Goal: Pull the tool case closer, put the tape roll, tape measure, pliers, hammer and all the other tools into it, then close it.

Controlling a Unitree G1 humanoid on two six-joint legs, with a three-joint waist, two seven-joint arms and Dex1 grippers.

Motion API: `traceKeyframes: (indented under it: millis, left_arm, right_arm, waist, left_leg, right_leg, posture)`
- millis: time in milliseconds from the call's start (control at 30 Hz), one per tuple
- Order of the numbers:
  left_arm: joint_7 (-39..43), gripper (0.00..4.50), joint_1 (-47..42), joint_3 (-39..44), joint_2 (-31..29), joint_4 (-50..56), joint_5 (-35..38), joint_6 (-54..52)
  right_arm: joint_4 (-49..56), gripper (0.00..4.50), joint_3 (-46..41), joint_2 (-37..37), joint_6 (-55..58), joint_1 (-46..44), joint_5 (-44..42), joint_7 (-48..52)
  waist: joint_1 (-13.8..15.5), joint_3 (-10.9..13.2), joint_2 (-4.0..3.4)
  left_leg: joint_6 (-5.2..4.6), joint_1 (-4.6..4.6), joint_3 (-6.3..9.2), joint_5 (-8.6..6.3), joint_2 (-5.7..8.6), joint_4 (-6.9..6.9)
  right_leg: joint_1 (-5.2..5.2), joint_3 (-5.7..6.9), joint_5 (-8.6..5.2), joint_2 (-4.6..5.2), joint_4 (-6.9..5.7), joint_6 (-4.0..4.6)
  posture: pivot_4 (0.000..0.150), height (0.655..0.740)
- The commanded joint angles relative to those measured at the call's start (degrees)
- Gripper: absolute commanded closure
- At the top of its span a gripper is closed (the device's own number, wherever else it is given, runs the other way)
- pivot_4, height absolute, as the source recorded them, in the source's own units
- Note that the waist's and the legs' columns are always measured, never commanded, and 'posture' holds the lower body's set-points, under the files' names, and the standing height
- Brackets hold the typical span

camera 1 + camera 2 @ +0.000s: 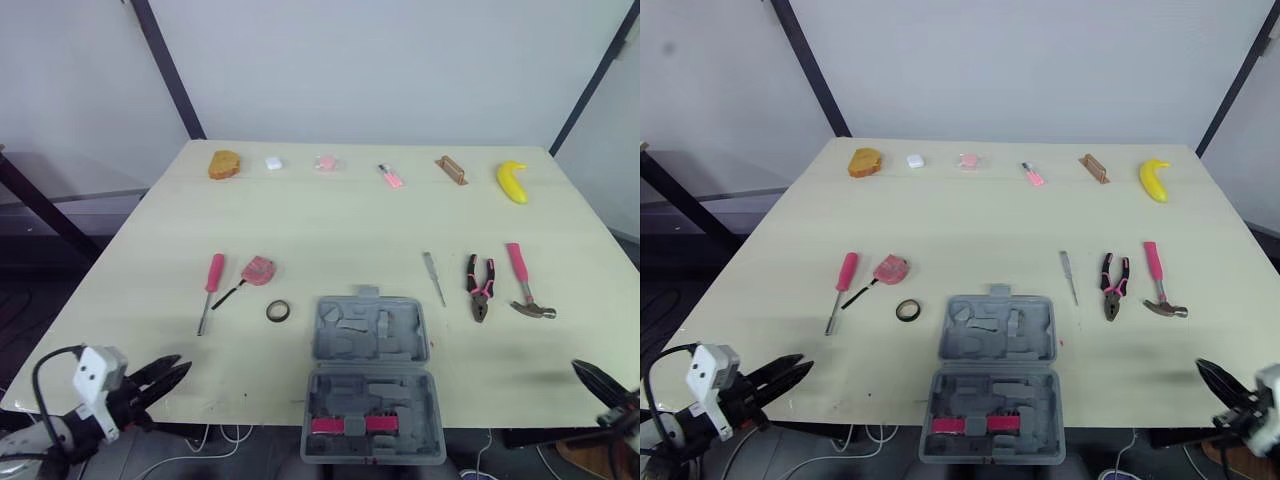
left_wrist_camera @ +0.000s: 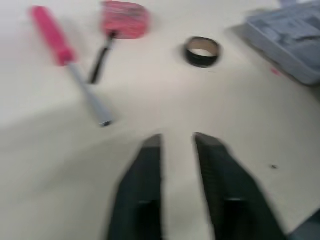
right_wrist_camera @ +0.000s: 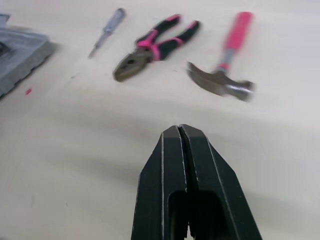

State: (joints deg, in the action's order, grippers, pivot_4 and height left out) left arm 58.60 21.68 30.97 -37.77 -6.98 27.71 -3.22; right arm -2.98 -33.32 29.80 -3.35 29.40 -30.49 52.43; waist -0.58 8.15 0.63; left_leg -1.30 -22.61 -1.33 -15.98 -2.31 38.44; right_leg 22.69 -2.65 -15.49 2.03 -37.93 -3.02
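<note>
The grey tool case (image 1: 372,375) lies open at the table's front edge, its lower half overhanging, with a pink tool in it. Left of it lie the black tape roll (image 1: 278,311), the pink tape measure (image 1: 258,270) and a pink-handled screwdriver (image 1: 211,289). On the case's right are a thin grey tool (image 1: 433,277), the pliers (image 1: 480,287) and the pink-handled hammer (image 1: 525,283). My left gripper (image 1: 180,372) hovers open at the front left edge, empty. Off the front right corner, my right gripper (image 1: 580,371) is shut on nothing.
Along the far edge of the table (image 1: 340,215) sit a brown bread-like piece (image 1: 224,164), a white block (image 1: 273,162), a pink item (image 1: 326,162), a small pink tool (image 1: 391,176), a wooden block (image 1: 451,169) and a yellow banana (image 1: 512,181).
</note>
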Motion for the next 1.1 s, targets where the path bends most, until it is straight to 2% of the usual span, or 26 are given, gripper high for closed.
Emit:
traceKeyframes:
  millis: [33, 67, 100, 133, 233, 267, 533, 733, 833, 933, 1100]
  left_arm:
    - [-1.4, 1.16, 1.2, 3.8, 0.5, -2.3, 0.8, 1.6]
    - [-1.4, 0.79, 1.6, 4.1, 0.6, -2.8, 0.7, 1.9]
    - [-1.3, 0.08, 1.9, 4.1, 0.7, -3.2, 0.6, 2.2]
    - [-1.1, 0.0, 2.2, 4.1, 0.8, -3.4, 0.4, 2.5]
    - [-1.0, 0.0, 3.1, 4.1, 1.3, -3.5, 0.5, 2.6]
    - [-1.0, 0.0, 3.3, 3.9, 1.5, -3.2, 0.5, 2.6]
    - [-0.5, 0.0, 3.4, 2.9, 1.2, -2.3, 0.2, 2.9]
    - [0.2, 0.0, 2.7, 0.6, -0.7, 1.7, -1.7, 3.5]
    - [0.4, 0.0, 1.0, -0.4, -2.4, 4.3, -1.3, 1.5]
    - [0.8, 0.0, -0.5, -2.8, -5.5, 4.5, -5.3, 2.9]
    - [2.4, 0.0, -5.4, -8.1, -11.0, 6.7, -9.3, 2.7]
  right_arm:
    - [-1.1, 3.09, -5.0, -1.2, -3.0, 3.0, -2.3, 0.9]
    - [-0.6, 2.7, -5.5, -1.4, -3.0, 3.3, -2.5, 0.5]
    - [0.1, 1.94, -5.6, -1.6, -2.8, 3.5, -2.8, 0.3]
    - [0.8, 1.69, -5.8, -1.8, -2.6, 3.8, -3.0, 0.2]
    - [1.6, 0.36, -6.1, -2.0, -2.2, 4.6, -3.3, 0.0]
    - [1.6, 0.16, -6.2, -1.9, -2.1, 4.8, -3.2, 0.1]
    - [0.3, 0.16, -5.9, -0.4, -1.7, 4.6, -3.0, 1.4]
    - [0.4, 0.16, -3.9, 1.6, -1.6, 1.0, -3.4, 4.4]
    - [2.9, 0.16, -1.9, 2.6, 0.0, -1.6, -4.0, 5.5]
    - [5.2, 0.16, 0.9, 4.1, 0.4, -3.3, -2.6, 7.0]
    - [11.8, 0.16, 6.1, 8.1, 6.7, -6.0, -6.2, 12.0]
  waist:
    - [-0.1, 0.0, 0.0]
    - [-0.2, 0.0, -0.01]
    - [-0.3, 0.0, 0.0]
    - [-0.4, 0.0, 0.02]
    - [-0.4, -0.1, 0.07]
    - [-0.3, -0.1, 0.07]
    - [-0.1, -0.1, 0.2]
    - [-0.1, -0.2, 0.24]
    - [-0.1, -0.2, 0.25]
    - [-0.1, -0.2, 0.22]
    - [0.0, -0.1, 0.22]
  left_leg:
    - [0.0, 0.0, 0.0, 0.0, 0.0, 0.0]
    - [0.0, 0.01, -0.01, 0.0, -0.01, -0.01]
    - [0.0, 0.05, -0.08, 0.0, -0.03, -0.01]
    - [0.0, 0.07, -0.12, 0.0, -0.04, -0.01]
    - [0.0, 0.17, -0.25, 0.0, -0.08, -0.01]
    - [0.0, 0.18, -0.27, 0.0, -0.08, -0.01]
    - [0.0, 0.19, -0.38, -0.01, -0.09, -0.02]
    - [0.0, 0.21, -0.44, -0.01, -0.09, -0.02]
    - [0.0, 0.23, -0.47, -0.01, -0.11, -0.02]
    - [0.0, 0.23, -0.47, -0.01, -0.11, -0.02]
    - [0.0, 0.2, -0.47, -0.01, -0.06, -0.03]
  right_leg:
    - [0.0, 0.0, 0.0, 0.0, 0.01, 0.0]
    - [0.0, 0.0, -0.04, 0.0, 0.01, 0.07]
    - [0.0, -0.05, -0.09, 0.0, 0.01, 0.16]
    - [0.0, -0.08, -0.1, 0.0, 0.01, 0.17]
    - [-0.01, -0.21, -0.11, 0.01, -0.01, 0.19]
    - [-0.01, -0.22, -0.11, 0.01, -0.01, 0.19]
    - [0.0, -0.28, -0.12, 0.08, 0.01, 0.2]
    - [0.0, -0.32, -0.11, 0.07, 0.0, 0.21]
    - [0.0, -0.35, -0.1, 0.06, -0.01, 0.21]
    - [0.0, -0.34, -0.1, 0.06, -0.02, 0.2]
    - [0.01, -0.34, 0.02, 0.03, 0.0, -0.02]
  posture:
    - [0.15, 0.74]
    - [0.15, 0.74]
    - [0.15, 0.74]
    - [0.15, 0.74]
    - [0.15, 0.74]
    - [0.15, 0.74]
    - [0.15, 0.74]
    - [0.15, 0.74]
    - [0.15, 0.74]
    - [0.15, 0.74]
    - [0.15, 0.74]
